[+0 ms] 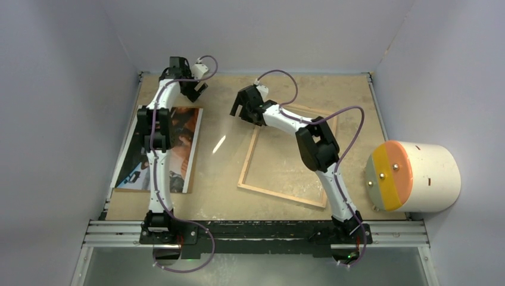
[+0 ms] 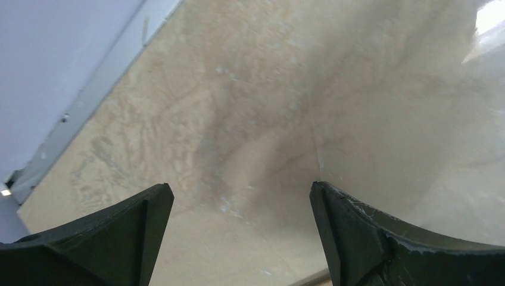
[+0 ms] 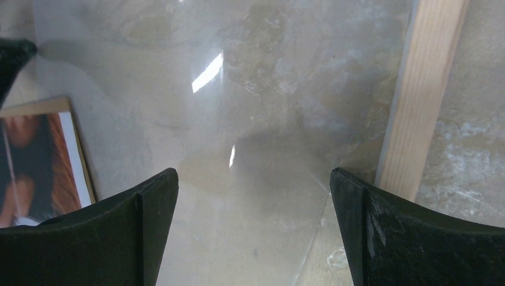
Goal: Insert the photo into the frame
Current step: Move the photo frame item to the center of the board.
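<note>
— Spanning the picture, a mottled beige table (image 1: 286, 89) sits boxed in by pale grey walls (image 1: 59, 119). An aluminium rail (image 1: 256, 233) along its near edge carries both arm bases.

— And off the right edge?

— A white drum (image 1: 429, 177) on its side, its round face banded grey-green, yellow and orange.

— Where is the photo (image 1: 181, 149)?

— Flat at the left of the table, glossy and dark with orange-brown and white patches inside a thin white border. The left arm crosses above it.

— The frame (image 1: 247, 161)?

— Right of centre, flat and slightly turned, light wood face up, thin rails, bare table showing through its opening. It lies apart from the photo.

— Between them?

— A clear sheet (image 1: 219, 143), given away by a streak of glare.

— The grippers?

— The left gripper (image 1: 195, 90) hangs at the far left over bare table with its fingers spread wide. The right gripper (image 1: 237, 109) hangs above the clear sheet's far end, just left of the frame's rail. Its fingers are also spread and hold nothing.
</note>
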